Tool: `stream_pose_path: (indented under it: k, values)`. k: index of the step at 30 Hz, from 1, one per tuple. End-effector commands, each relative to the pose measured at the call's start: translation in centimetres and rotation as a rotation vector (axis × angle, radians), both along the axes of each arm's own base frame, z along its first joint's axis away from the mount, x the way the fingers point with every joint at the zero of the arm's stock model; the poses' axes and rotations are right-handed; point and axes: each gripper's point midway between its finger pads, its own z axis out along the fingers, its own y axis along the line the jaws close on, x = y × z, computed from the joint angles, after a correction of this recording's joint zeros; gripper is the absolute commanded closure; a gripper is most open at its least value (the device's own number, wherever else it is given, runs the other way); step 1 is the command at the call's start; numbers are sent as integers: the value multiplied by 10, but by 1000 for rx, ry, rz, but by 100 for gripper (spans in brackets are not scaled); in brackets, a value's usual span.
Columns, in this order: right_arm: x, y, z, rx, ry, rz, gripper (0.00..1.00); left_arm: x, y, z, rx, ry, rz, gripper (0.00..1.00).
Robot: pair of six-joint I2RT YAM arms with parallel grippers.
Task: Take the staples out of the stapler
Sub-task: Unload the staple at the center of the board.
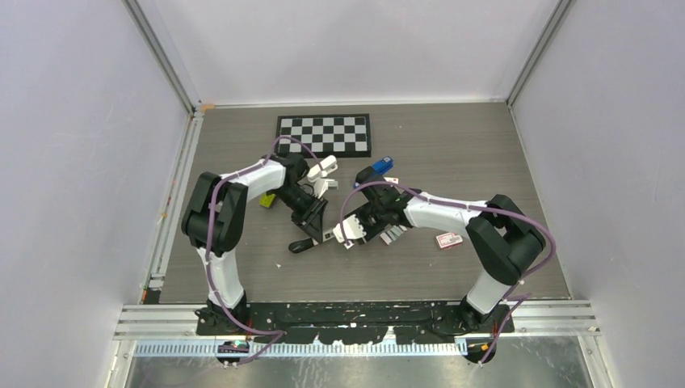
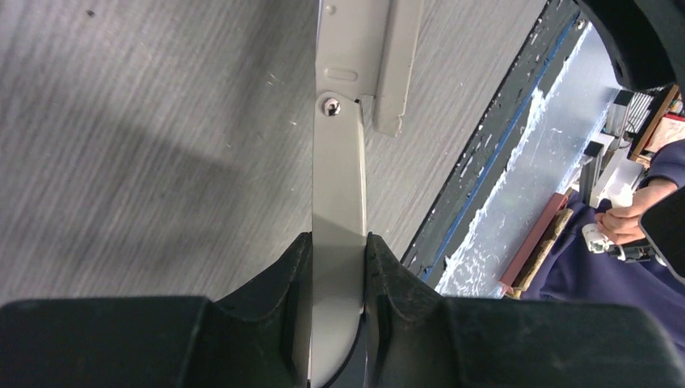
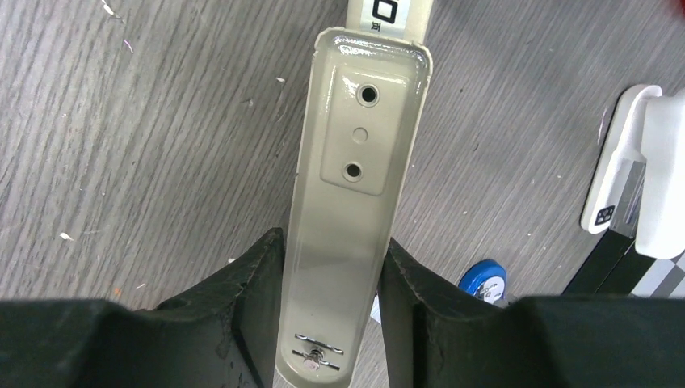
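Mid-table, we clamp a beige stapler [image 3: 363, 162], left gripper [image 2: 338, 252] on its thin arm, right gripper [image 3: 331, 252] on its base; the blue stapler [image 1: 377, 168] lies apart.

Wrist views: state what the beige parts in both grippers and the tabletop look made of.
Beige plate in the right gripper: probably painted sheet metal, glossy; highlights on pressed edges, stamped recess with holes. Beige strip in the left gripper: same look, with a shiny rivet. Tabletop: matte grey wood-grain, likely laminate.
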Motion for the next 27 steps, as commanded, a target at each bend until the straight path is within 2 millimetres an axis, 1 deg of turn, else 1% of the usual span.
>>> stream_pose_path:
  k: [1,3,5,9,11,13,14,16,18,19,23,25,27]
  values:
    - [-27,-35,-13,-143,83,-25,88,19,-3,29,-28,-75,35,100]
    - [-29,-33,1,-115,85,-27,89,19,-5,40,-51,-106,37,100]
    - [-34,-29,19,-75,94,-27,90,18,-10,57,-110,-138,35,100]
    - [-51,-18,57,36,145,-16,92,9,-32,111,-353,-194,16,100]
    - [-61,-14,80,100,176,-11,93,7,-43,139,-482,-236,14,100]
    - [-74,-8,100,168,223,-1,95,4,-50,162,-600,-259,13,100]
    - [-79,-6,109,195,245,-1,96,2,-53,171,-645,-253,15,100]
    - [-90,-3,127,245,280,4,98,1,-57,183,-713,-254,18,100]
    - [-97,-1,143,294,311,-5,99,0,-59,192,-765,-254,25,100]
    - [-101,0,150,310,329,-4,99,-4,-59,192,-774,-207,49,100]
    - [-115,-1,174,356,390,10,99,-6,-62,207,-864,-217,52,100]
    - [-117,-2,180,361,391,12,99,-6,-62,215,-898,-219,52,100]
    - [-111,-3,176,353,374,-9,99,-4,-63,216,-911,-219,58,100]
